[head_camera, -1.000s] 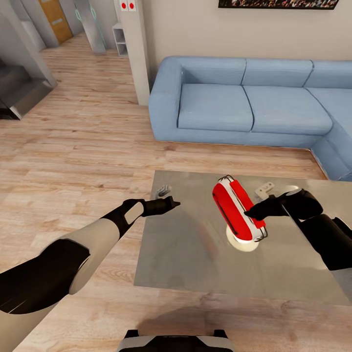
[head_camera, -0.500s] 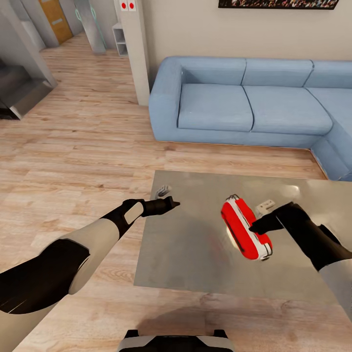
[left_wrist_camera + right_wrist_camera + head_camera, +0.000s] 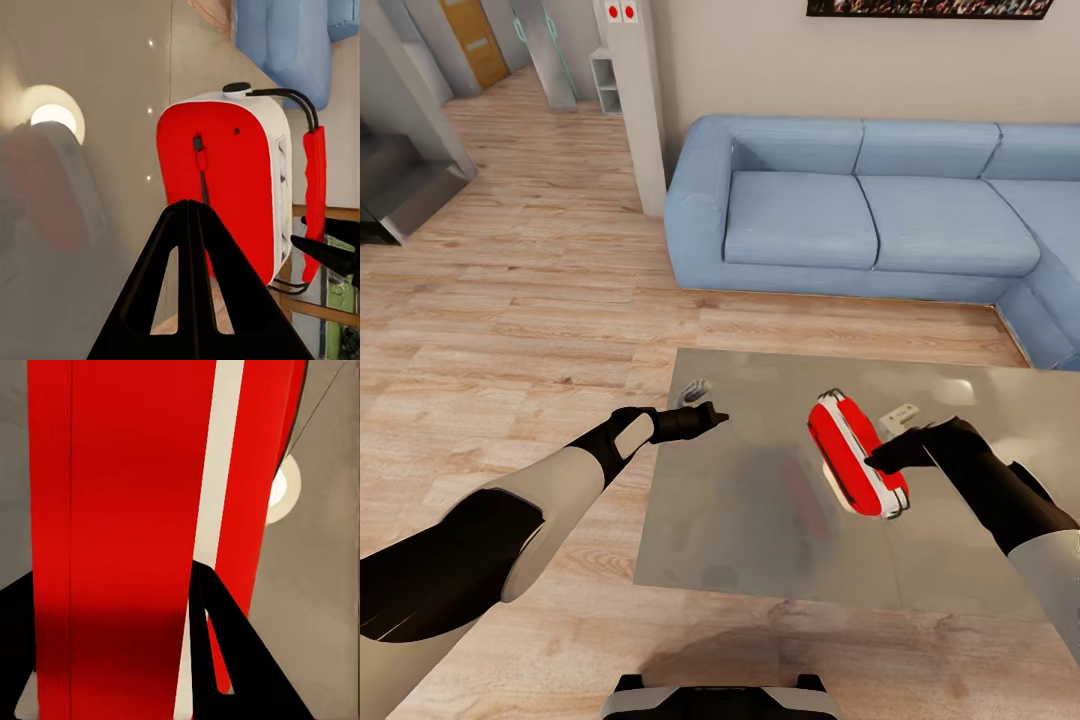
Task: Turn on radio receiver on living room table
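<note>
The radio receiver (image 3: 852, 452), a red oblong box with white stripes, lies slanted low over the glossy grey table (image 3: 740, 520), with its red blur mirrored in the top. My right gripper (image 3: 872, 462) is shut on the radio's right side. In the right wrist view the red handle (image 3: 120, 510) runs between the two black fingers (image 3: 232, 660). I cannot tell whether the radio touches the table. My left gripper (image 3: 714, 414) hangs shut and empty over the table's left edge, well left of the radio (image 3: 225, 187).
A small white object (image 3: 901, 412) lies on the table just behind the radio, and a small grey one (image 3: 694, 390) sits at the table's far left corner. The blue corner sofa (image 3: 860, 215) stands behind the table. A white pillar (image 3: 635, 110) stands at the back left.
My right gripper has come down and towards me with the radio, from a raised, steeply tilted pose to low over the table. The left arm has not moved.
</note>
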Robot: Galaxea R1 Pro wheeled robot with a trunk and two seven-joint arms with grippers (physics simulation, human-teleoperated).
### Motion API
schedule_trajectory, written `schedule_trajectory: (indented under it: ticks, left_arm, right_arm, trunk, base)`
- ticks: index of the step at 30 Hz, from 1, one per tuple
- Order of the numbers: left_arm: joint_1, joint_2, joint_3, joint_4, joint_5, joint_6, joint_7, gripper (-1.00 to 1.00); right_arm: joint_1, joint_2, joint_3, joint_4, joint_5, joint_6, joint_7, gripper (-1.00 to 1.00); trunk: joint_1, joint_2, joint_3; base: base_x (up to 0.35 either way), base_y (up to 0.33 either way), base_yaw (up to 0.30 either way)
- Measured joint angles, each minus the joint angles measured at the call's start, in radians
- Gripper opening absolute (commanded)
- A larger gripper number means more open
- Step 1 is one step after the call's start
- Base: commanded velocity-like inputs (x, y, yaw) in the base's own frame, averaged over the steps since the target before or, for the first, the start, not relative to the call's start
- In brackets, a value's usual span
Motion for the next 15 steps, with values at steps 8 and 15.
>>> schedule_trajectory:
  ticks: [8, 15]
  left_arm:
    - [0.000, 0.000, 0.000, 0.000, -0.001, 0.000, 0.000, -1.00]
    - [0.000, 0.000, 0.000, 0.000, -0.001, 0.001, -0.001, -1.00]
  right_arm:
    - [0.005, 0.010, 0.001, 0.034, 0.000, -0.094, -0.038, -1.00]
    - [0.006, 0.031, 0.001, 0.142, -0.020, -0.165, -0.086, -1.00]
  trunk:
    - [0.000, 0.000, 0.000]
    - [0.000, 0.000, 0.000]
  base:
    - [0.000, 0.000, 0.000]
    - [0.000, 0.000, 0.000]
